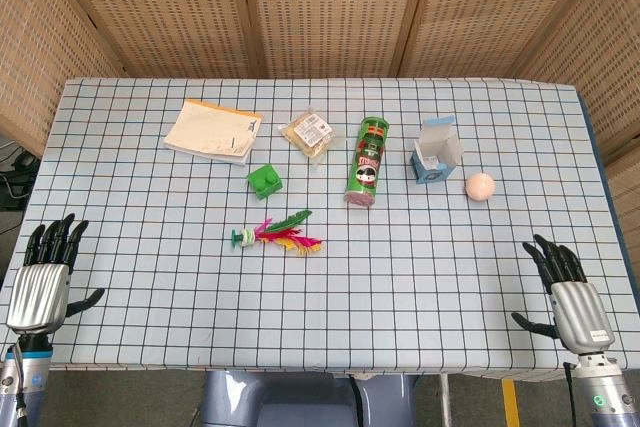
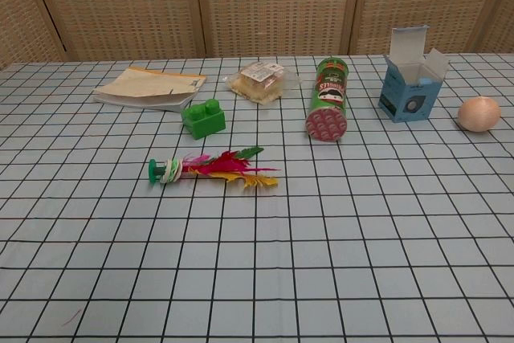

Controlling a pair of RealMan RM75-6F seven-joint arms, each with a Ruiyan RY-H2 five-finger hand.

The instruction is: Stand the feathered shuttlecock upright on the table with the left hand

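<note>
Left robot hand [image 1: 40,282] is sitting at the near left edge of the counter [image 1: 420,277], fingers spread, nothing in it. Right robot hand [image 1: 568,297] is the same deal at the near right edge. The feathered shuttlecock [image 1: 275,234] lies flat on its side, well off from the left robot hand, round green base pointing left. Behind it: blocky green brick [image 1: 265,180], tipped-over chip can [image 1: 366,160], and a blue carton [image 1: 435,152] with flaps open, can't see what's inside.

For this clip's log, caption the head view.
Feathered shuttlecock lies flat; left hand and right hand rest open.
</note>
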